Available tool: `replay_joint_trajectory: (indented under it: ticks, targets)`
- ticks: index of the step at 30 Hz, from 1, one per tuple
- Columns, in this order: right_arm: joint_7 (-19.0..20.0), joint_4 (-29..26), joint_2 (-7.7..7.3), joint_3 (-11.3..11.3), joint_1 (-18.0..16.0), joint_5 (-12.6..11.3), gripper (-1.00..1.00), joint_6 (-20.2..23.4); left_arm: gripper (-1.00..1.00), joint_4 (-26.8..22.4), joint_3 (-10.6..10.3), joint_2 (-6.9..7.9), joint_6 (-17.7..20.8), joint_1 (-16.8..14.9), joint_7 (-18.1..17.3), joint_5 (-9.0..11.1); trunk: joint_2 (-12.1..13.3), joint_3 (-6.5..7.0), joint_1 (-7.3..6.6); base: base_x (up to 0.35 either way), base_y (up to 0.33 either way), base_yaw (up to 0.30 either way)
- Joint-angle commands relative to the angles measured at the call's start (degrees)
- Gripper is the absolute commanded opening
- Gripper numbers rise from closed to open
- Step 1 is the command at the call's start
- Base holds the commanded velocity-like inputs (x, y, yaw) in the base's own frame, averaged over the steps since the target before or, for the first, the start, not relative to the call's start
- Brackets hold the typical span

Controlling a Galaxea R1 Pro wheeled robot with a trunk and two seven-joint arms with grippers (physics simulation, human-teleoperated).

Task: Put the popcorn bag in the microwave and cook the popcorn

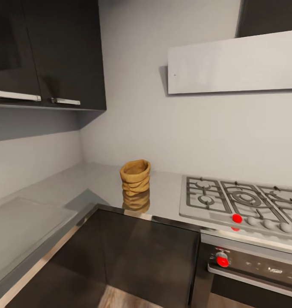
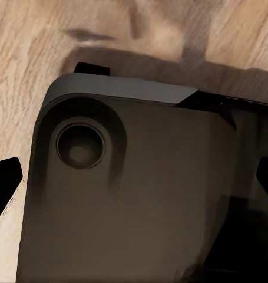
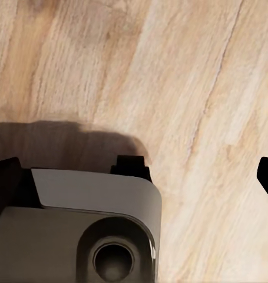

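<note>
- pointed both wrist cameras down at the wood floor (image 3: pixel 187 88) over the robot's dark base (image 2: pixel 139 194).
- showed dark fingertips of the left gripper (image 2: pixel 136 186) and right gripper (image 3: pixel 136 171) at opposite frame edges, set wide apart, holding nothing.
- stood upright on the glossy countertop (image 1: pixel 167 192), at about 12 o'clock, the popcorn bag (image 1: pixel 135 176), mirrored below.
- lay at 2 o'clock from the bag, well apart, the gas hob (image 1: pixel 240 201).
- hung above, dark cabinets (image 1: pixel 47 51) at 10 o'clock, white hood (image 1: pixel 233 62) at 1 o'clock.
</note>
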Motion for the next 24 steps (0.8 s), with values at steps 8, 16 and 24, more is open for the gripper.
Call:
replay_joint_trajectory:
  ticks: [8, 16, 24]
  targets:
    - [0.1, 0.2, -0.1, -0.3, -0.1, 0.6, 1.0, -0.5, 1.0, 0.0, 0.3, -0.02, -0.1, 0.0, 0.0, 0.3, 0.0, -0.06, 0.02, 0.154, 0.133, 0.0]
    - [0.1, 0.2, -0.1, -0.3, -0.1, 0.6, 1.0, -0.4, 1.0, 0.0, 0.3, -0.02, -0.1, 0.0, 0.1, 0.3, 0.0, 0.06, 0.02, 0.045, 0.038, -0.112]
    - [0.1, 0.2, -0.1, -0.3, -0.1, 0.6, 1.0, -0.4, 1.0, 0.0, 0.3, 0.04, -0.1, 0.0, 0.1, 0.4, 0.0, 0.28, 0.02, 0.0, 0.0, -0.219]
